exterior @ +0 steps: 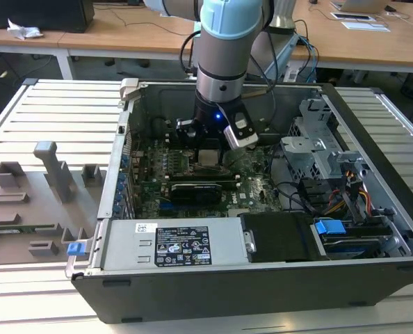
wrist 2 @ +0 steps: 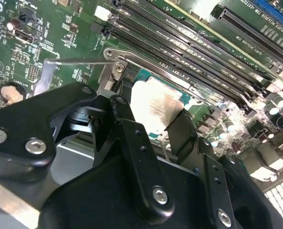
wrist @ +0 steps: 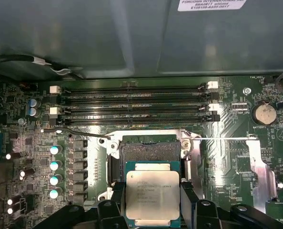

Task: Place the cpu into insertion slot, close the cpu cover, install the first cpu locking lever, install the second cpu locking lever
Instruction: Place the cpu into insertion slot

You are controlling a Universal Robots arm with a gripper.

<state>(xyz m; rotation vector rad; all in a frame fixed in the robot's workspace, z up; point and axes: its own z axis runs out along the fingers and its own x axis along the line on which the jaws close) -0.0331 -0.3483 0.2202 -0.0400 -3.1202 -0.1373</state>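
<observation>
My gripper [wrist: 152, 187] is shut on the cpu [wrist: 152, 200], a flat square chip with a silvery top, one black finger pressing each of two opposite edges. In the first wrist view the chip hangs just above the insertion slot [wrist: 149, 151] and overlaps its near part, while the slot's dark far strip stays uncovered. The second wrist view shows the cpu [wrist 2: 156, 106] between the gripper [wrist 2: 153, 125] fingers, over the silver socket frame [wrist 2: 132, 59]. Thin wire levers [wrist: 75, 132] stick out on both sides of the slot. I cannot tell the cpu cover apart. The exterior view has the gripper [exterior: 210, 147] low over the green board.
Long black memory slots [wrist: 134, 102] run close beside the socket, with the case wall [wrist: 132, 33] behind them. A black card [exterior: 196, 189], power supply [exterior: 172, 243] and drive cage [exterior: 325, 156] crowd the case. A grey fixture plate [exterior: 33, 202] lies at the exterior view's left.
</observation>
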